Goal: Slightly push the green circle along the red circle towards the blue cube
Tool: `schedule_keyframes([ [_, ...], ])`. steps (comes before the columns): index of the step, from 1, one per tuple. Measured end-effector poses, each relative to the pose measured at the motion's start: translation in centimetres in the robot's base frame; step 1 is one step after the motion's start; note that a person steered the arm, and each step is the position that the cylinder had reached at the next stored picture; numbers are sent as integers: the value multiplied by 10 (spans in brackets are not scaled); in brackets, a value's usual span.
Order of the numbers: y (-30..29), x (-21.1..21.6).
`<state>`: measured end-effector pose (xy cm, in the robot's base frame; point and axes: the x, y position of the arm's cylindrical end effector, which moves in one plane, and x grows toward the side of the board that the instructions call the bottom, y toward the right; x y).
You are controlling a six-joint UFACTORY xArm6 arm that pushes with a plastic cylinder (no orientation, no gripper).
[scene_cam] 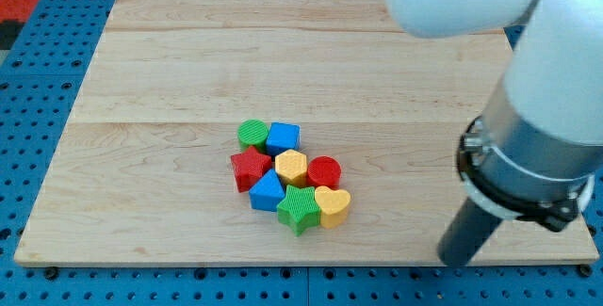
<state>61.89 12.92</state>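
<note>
Eight blocks sit packed in one cluster on the wooden board (170, 71), all well off to the view's left of my tip (456, 259), which rests near the board's bottom right edge, apart from every block and touching none. Being a plain rod, it has nothing to open or close.

The green circle (252, 135) lies at the cluster's far upper left, the farthest piece from my tip, and it touches the blue cube (283, 137) just on its right. The red circle (323, 171) is on the cluster's near side, closest to my tip along with the yellow heart (332, 205) below it.

Between the green circle and the red circle stands the yellow hexagon (291, 167), so the two circles are apart. A red star (250, 168) sits under the green circle, a blue block (267, 191), its shape unclear, lies below that, and a green star (299, 209) presses against the yellow heart.
</note>
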Motion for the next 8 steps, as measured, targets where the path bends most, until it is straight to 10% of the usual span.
schedule_keyframes([
  [2,-206,0],
  [8,-76,-52],
])
